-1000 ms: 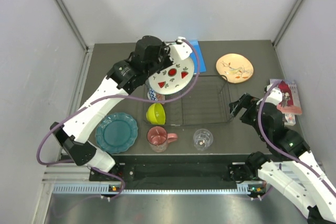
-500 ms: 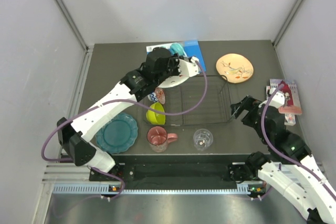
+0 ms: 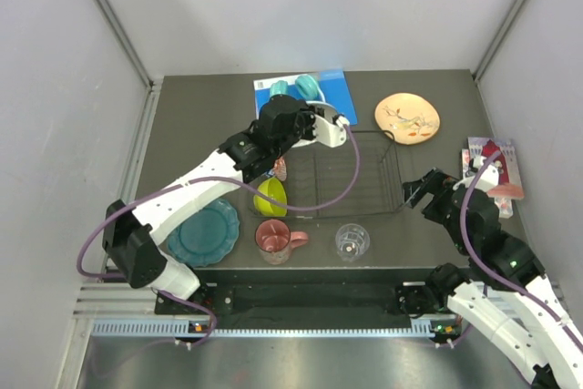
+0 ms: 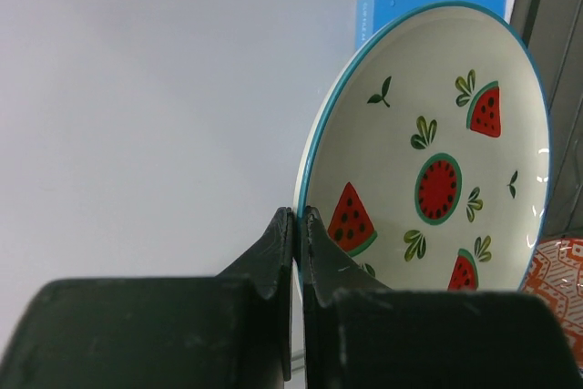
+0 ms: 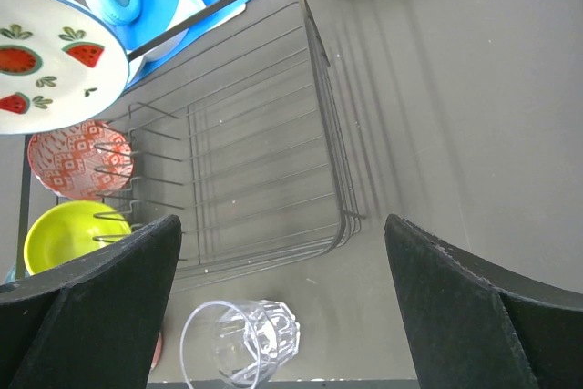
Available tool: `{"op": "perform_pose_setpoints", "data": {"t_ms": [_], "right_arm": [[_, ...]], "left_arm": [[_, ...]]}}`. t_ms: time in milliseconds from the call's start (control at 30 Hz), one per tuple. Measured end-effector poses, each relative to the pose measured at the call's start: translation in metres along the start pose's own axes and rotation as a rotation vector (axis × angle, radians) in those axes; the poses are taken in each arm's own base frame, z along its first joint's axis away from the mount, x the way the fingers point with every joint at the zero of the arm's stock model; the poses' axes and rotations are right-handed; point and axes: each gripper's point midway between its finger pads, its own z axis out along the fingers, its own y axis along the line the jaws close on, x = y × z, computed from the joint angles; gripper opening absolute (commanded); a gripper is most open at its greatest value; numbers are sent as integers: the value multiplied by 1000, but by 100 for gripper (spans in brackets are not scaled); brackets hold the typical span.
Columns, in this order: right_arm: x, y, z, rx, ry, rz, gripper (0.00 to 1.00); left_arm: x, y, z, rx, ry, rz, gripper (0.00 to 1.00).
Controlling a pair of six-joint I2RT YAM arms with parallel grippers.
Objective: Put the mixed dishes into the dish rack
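Note:
My left gripper [image 4: 299, 220] is shut on the rim of the white watermelon plate [image 4: 437, 170], which stands tilted on edge. In the right wrist view that plate [image 5: 46, 61] hangs over the far left end of the black wire dish rack [image 5: 319, 70]. From above, the left wrist [image 3: 290, 120] covers it. My right gripper [image 5: 282, 220] is open and holds nothing, above the rack's [image 3: 398, 170] near right corner. On the table stand the lime-green bowl [image 3: 271, 196], small patterned bowl [image 5: 77, 157], pink mug [image 3: 273, 238], glass [image 3: 352, 241], teal plate [image 3: 202, 230] and floral plate [image 3: 407, 117].
Teal headphones [image 3: 296, 88] lie on a blue book [image 3: 339, 88] behind the rack. A coloured package [image 3: 496, 170] sits at the table's right edge, next to my right arm. Grey walls close in the table on three sides.
The left arm has turned the watermelon plate from face-up to on edge and moved it down over the rack's left end, uncovering the headphones. The right arm has shifted slightly.

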Motion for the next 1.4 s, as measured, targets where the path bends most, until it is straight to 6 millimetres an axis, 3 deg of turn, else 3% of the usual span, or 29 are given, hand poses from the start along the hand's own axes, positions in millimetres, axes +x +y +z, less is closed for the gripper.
{"op": "perform_pose_setpoints", "data": {"t_ms": [233, 667, 1200, 1400], "right_arm": [[0, 0, 0, 1, 1, 7, 92], [1, -1, 0, 4, 2, 7, 92], [1, -3, -2, 10, 3, 4, 91], [2, -4, -2, 11, 4, 3, 92]], "left_arm": [[-3, -20, 8, 7, -31, 60, 0], [-9, -25, 5, -17, -82, 115, 0], [-22, -1, 2, -112, -137, 194, 0], [-25, 12, -15, -143, -144, 199, 0]]}}
